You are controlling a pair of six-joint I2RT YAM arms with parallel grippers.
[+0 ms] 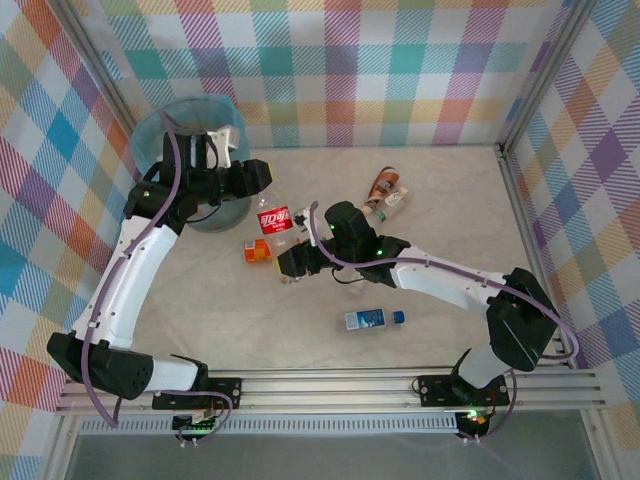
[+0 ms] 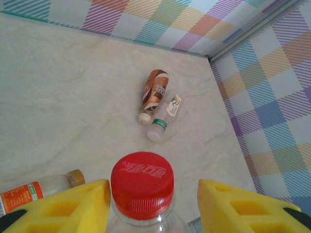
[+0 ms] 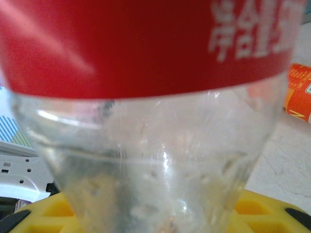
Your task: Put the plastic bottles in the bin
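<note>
A clear plastic bottle with a red label (image 1: 275,219) and red cap (image 2: 142,182) is held off the table between both arms. My right gripper (image 1: 293,263) is shut on its clear lower body (image 3: 155,160). My left gripper (image 1: 262,190) stands open around the cap. Its left finger (image 2: 73,206) touches the cap and its right finger (image 2: 233,206) is a little apart from it. The bin (image 1: 172,118), grey-blue with a light blue liner, stands at the far left behind the left arm. Other bottles lie on the table: an orange-labelled one (image 1: 257,250), a brown one (image 1: 382,183), a clear one with a green band (image 2: 165,119) and a blue-labelled one (image 1: 372,319).
Plaid walls close the table at the back and on both sides, with a metal rail along the near edge. The right arm's white forearm (image 1: 440,275) lies across the middle right of the table.
</note>
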